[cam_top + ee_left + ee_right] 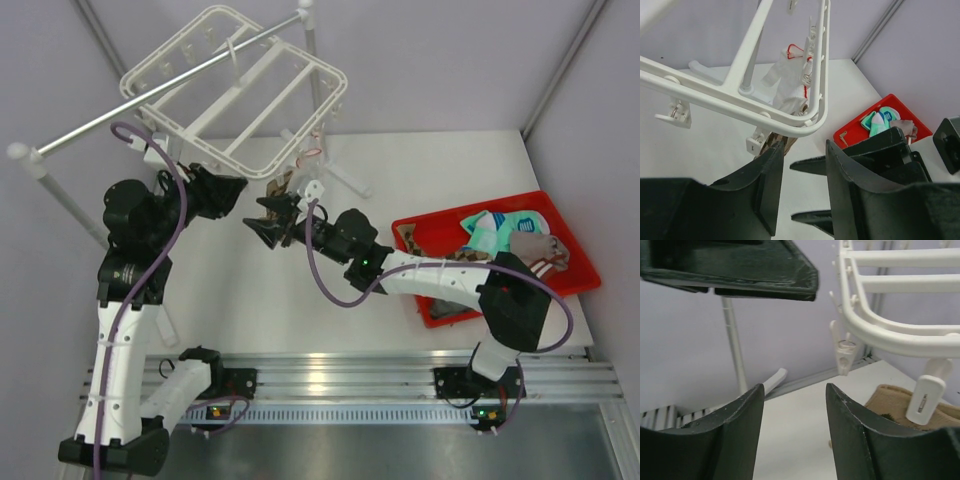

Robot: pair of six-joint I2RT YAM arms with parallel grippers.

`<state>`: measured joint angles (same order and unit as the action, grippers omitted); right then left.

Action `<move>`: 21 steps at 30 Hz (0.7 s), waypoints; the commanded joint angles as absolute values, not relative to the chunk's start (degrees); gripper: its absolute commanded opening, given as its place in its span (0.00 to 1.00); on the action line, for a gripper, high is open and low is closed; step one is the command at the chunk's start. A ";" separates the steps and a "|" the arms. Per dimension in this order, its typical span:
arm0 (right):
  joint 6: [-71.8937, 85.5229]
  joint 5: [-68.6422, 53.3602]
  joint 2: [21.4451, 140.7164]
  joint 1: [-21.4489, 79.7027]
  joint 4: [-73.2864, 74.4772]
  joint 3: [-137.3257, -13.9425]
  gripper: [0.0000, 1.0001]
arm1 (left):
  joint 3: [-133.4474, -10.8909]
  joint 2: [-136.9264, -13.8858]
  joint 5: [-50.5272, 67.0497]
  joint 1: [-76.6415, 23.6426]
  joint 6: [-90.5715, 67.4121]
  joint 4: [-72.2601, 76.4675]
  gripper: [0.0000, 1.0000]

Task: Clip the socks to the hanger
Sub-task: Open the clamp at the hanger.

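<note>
From above, the white plastic hanger (338, 88) hangs by its hook on the grey rail (100, 112) at the back of the table. Both grippers meet under its near corner. The left gripper (232, 195) and the right gripper (272, 228) point at each other, with a brown sock (283, 190) dangling just beyond them. The red tray (575, 290) to the right holds more socks, including a teal-and-white pair (497, 232) and a checkered one (408, 235). In the left wrist view, the left jaws stand partly spread with nothing between them. Above them, a white red-trimmed sock (785, 85) hangs clipped to the frame. The brown sock's top edge sits under a corner clip (756, 140). In the right wrist view, the right jaws are likewise apart and empty. A white clip (925, 397) rests against the brown sock just below the frame. Whether that clip has actually bitten the fabric cannot be confirmed from this angle. My assessment is that the task is partly complete. One sock is hung, and a second is at or just past clipping. Several socks in the tray have yet to be fetched and clipped.
</note>
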<state>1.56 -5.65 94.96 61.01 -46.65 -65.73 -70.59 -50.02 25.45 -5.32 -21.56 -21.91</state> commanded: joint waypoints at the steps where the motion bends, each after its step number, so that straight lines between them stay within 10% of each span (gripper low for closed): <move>1: -1.30 4.38 97.46 61.09 -53.87 -69.61 0.52 | -72.68 -50.18 25.58 -5.19 -22.24 -21.62 0.44; 21: -4.13 2.82 104.94 59.24 -63.11 -73.30 0.58 | -72.33 -46.85 19.53 -5.10 -17.23 -31.20 0.46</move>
<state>-3.88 3.77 104.51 59.99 -57.67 -70.70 -71.24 -48.56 23.03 -5.32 -19.46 -28.93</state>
